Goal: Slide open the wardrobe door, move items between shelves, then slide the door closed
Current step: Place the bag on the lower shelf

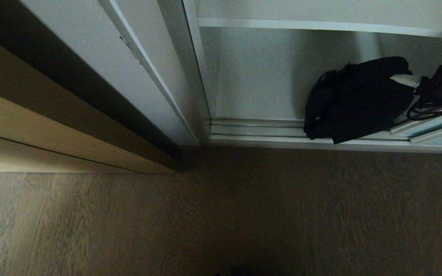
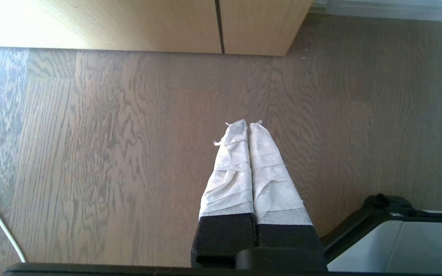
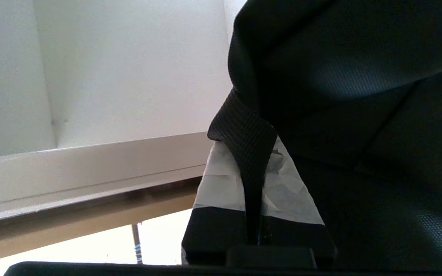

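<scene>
The right arm enters the head view from the right edge, its dark wrist and looped cable reaching in at mid height; the right gripper (image 1: 407,79) sits at the arm's leftward end, one pale taped finger showing; in the right wrist view the right gripper (image 3: 253,180) has its two paper-wrapped fingers (image 3: 221,184) pressed close together, pinching a black woven strap (image 3: 248,142) that runs down between them; the left arm is parked out of the head view; the left gripper (image 2: 248,124) tilts only slightly toward the floor, its two taped fingers (image 2: 230,168) lying flush against each other, holding nothing.
</scene>
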